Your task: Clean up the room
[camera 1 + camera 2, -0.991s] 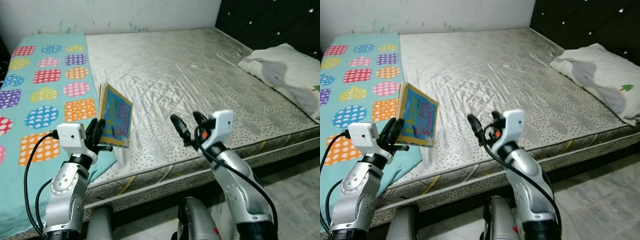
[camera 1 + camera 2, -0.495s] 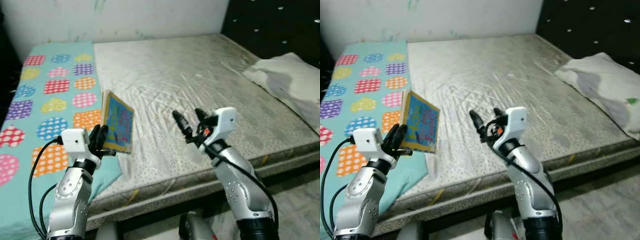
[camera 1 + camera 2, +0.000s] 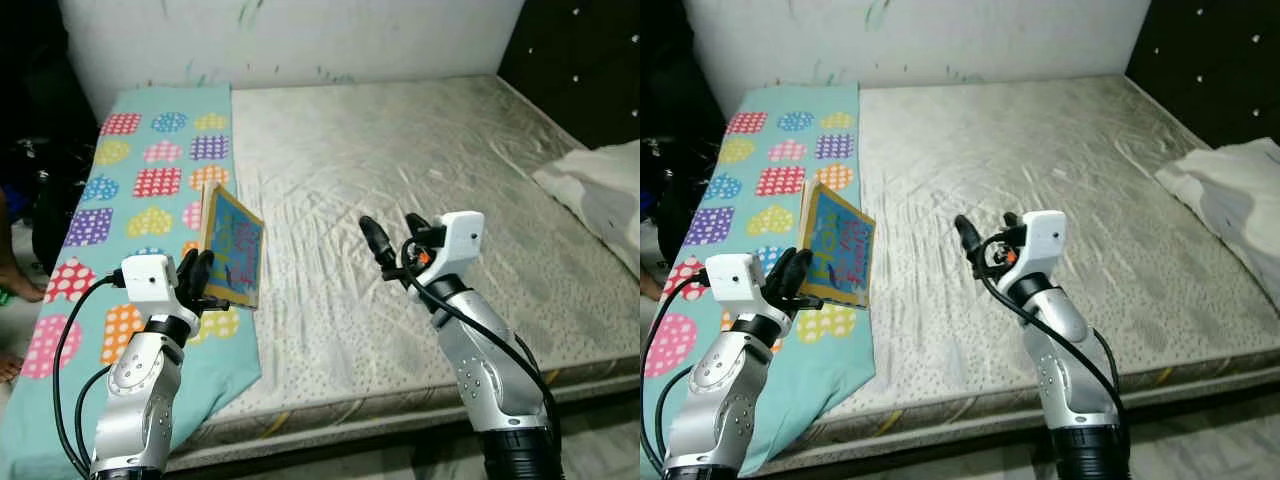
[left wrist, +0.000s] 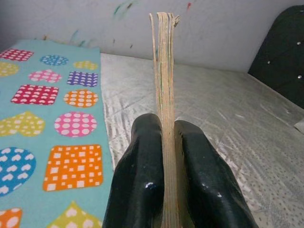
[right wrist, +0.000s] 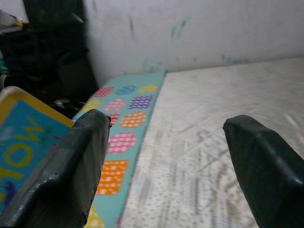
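View swung left, thin blue-yellow book (image 3: 232,248) upright

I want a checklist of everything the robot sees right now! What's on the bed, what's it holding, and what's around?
Surface: bare quilted mattress, wrinkled, with a teal blanket of dotted shapes along the robot's left side.
Job's things: picture book, held upright above the blanket's edge.
Clutter: white pillow at the mattress's right edge.
Grippers: left gripper shut on the book's lower edge; right gripper open, raised over the mattress, holding nothing.
Cables: black cables looping along the left arm and the right arm.
Surroundings: scuffed white wall, dark studded headboard, a person's bare feet on the floor at far left.
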Controlling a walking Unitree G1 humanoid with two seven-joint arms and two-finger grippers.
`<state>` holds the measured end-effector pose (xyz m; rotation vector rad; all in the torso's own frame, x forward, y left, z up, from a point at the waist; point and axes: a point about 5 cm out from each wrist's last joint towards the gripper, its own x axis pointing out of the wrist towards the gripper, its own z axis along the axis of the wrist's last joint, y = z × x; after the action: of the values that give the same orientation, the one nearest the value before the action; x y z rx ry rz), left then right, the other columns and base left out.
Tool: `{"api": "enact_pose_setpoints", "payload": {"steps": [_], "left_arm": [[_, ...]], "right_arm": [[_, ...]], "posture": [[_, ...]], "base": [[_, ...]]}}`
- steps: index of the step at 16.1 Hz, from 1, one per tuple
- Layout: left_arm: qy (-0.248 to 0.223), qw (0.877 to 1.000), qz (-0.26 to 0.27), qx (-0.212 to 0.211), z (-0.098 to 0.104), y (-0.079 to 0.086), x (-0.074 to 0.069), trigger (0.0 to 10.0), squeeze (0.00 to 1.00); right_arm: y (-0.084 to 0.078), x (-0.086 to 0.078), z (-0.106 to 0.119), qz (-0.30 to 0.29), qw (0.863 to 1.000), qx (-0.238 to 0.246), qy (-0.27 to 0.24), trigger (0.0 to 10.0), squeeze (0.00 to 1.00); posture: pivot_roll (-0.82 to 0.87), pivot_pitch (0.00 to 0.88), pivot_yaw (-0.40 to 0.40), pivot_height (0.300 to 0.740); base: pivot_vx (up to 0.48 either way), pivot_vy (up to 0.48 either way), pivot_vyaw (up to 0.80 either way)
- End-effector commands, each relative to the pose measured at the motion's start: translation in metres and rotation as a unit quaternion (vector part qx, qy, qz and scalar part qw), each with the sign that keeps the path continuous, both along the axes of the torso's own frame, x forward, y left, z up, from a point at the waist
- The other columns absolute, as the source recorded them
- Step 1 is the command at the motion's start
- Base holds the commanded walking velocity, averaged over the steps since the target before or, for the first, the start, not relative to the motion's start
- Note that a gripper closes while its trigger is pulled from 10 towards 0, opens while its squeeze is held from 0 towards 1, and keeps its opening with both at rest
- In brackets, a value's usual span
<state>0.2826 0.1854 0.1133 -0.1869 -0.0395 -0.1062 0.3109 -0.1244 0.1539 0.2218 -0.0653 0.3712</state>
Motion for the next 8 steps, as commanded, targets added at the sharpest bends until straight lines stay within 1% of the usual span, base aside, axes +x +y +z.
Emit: {"api": "enact_pose_setpoints", "payload": {"steps": [1, 4, 5, 6, 7, 8], "left_arm": [[-0.014, 1.000, 0.003, 0.005, 0.0084, 0.0002, 0.0019, 0.0, 0.00], [-0.002, 1.000, 0.006, 0.004, 0.0033, 0.0036, -0.0001, 0.0, 0.00], [0.003, 1.000, 0.009, 0.004, 0.0021, 0.0045, 0.0002, 1.2, 0.00], [0.007, 1.000, 0.012, 0.005, 0.0015, 0.0053, 0.0008, 3.7, 0.00], [0.018, 1.000, 0.024, 0.004, -0.0002, 0.0076, 0.0029, 10.0, 0.00], [0.019, 0.999, 0.029, 0.002, -0.0003, 0.0085, 0.0036, 10.0, 0.00]], "right_arm": [[-0.0085, 0.0011, -0.0048, -0.024, 1.000, -0.005, 0.008, 10.0, 0.00], [-0.0137, 0.0000, -0.0104, -0.036, 0.999, -0.017, 0.018, 10.0, 0.00], [-0.0141, -0.0005, -0.0111, -0.036, 0.999, -0.018, 0.018, 10.0, 0.00], [-0.0141, -0.0007, -0.0110, -0.036, 0.999, -0.018, 0.017, 10.0, 0.00], [-0.0144, -0.0004, -0.0110, -0.038, 0.999, -0.020, 0.017, 10.0, 0.00], [-0.0145, -0.0002, -0.0109, -0.039, 0.999, -0.020, 0.016, 10.0, 0.00]], "posture": [[-0.05, 0.000, -0.013, 0.740], [-0.05, 0.000, -0.018, 0.740], [-0.05, 0.000, -0.018, 0.740], [-0.05, 0.000, -0.021, 0.740], [-0.05, 0.000, -0.021, 0.740], [-0.05, 0.000, -0.021, 0.740]], "base": [[0.000, 0.000, 0.00], [0.000, 0.000, 0.00], [0.000, 0.000, 0.00], [0.000, 0.000, 0.00], [0.000, 0.000, 0.00], [0.000, 0.000, 0.00]]}}
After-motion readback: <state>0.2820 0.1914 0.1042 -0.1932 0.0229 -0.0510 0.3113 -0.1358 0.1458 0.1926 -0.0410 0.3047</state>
